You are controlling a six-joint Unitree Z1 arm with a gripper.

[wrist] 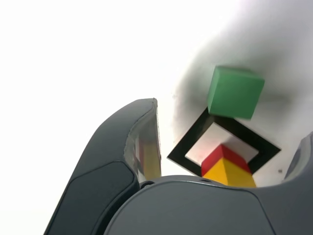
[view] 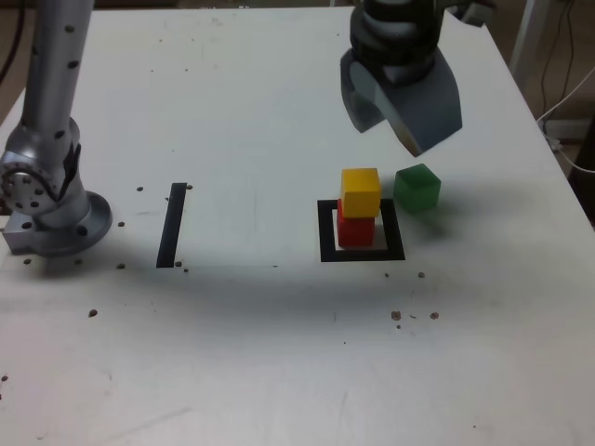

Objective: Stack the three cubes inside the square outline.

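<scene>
Currently, yellow cube [view: 361, 192] atop red cube [view: 356, 232] within square outline [view: 396, 243]; green cube [view: 417, 189] just beside, seemingly on table [view: 251, 353]. Gripper [wrist: 227, 149] open above.

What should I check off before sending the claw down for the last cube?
1. Claw open: ok, the claw stands wide with nothing between its fingers.
2. Red cube inside the square outline: ok, the red cube sits within the square outline.
3. Yellow cube on the red one: ok, the yellow cube rests on top.
4. Green cube stacked: not ok, the green cube is on the table beside the outline.
5. Claw lined up square with the green cube's faces: cannot tell.
</scene>
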